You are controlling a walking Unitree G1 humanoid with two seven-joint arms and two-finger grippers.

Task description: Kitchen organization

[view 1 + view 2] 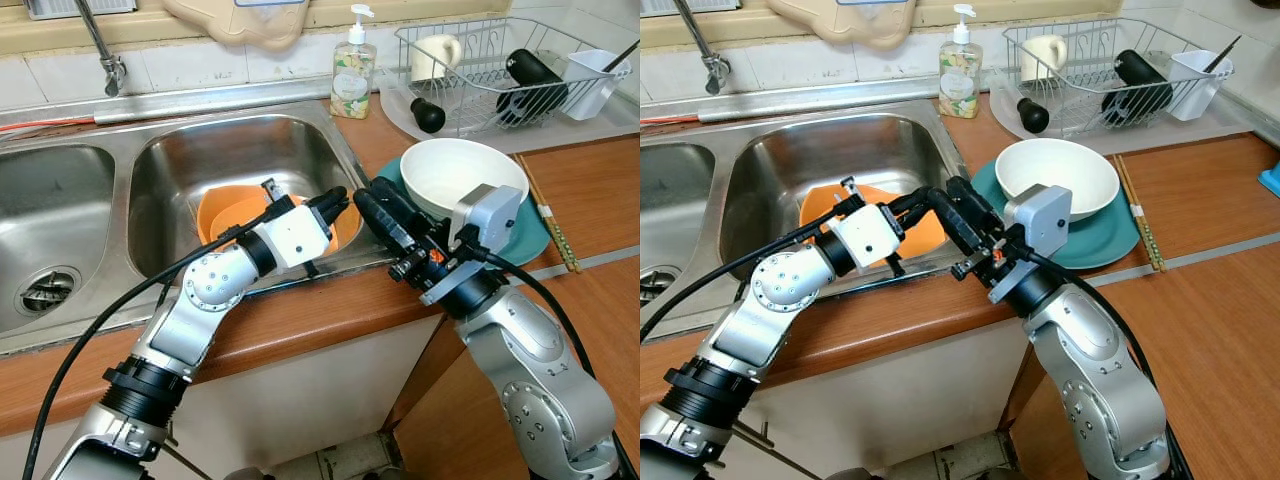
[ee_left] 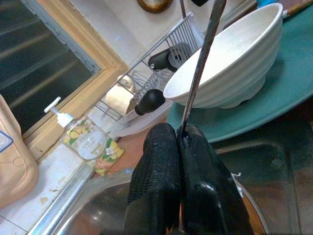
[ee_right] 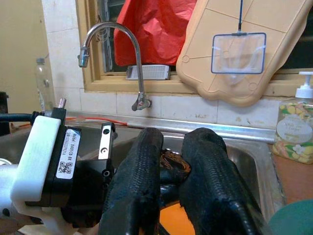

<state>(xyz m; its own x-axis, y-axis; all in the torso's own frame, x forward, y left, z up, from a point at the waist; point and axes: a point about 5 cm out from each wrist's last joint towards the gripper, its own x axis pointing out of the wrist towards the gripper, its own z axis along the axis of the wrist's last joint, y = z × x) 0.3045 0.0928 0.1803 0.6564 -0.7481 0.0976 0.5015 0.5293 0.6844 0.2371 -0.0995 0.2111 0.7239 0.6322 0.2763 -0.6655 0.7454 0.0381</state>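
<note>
Left wrist view: left claw pinched on thin rod beside white bowl.

A home kitchen: steel double sink, curved tap, dish rack, soap bottle.

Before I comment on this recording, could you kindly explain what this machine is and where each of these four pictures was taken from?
It is a humanoid robot at a kitchen counter. The two wide pictures come from its head camera, the two close ones from cameras on its wrists. The left pincer, at the edge of the sink, pinches a thin dark stick; the right pincer sits beside it. An orange bowl lies in the sink. A white bowl stands on a teal plate, with chopsticks alongside.
</note>
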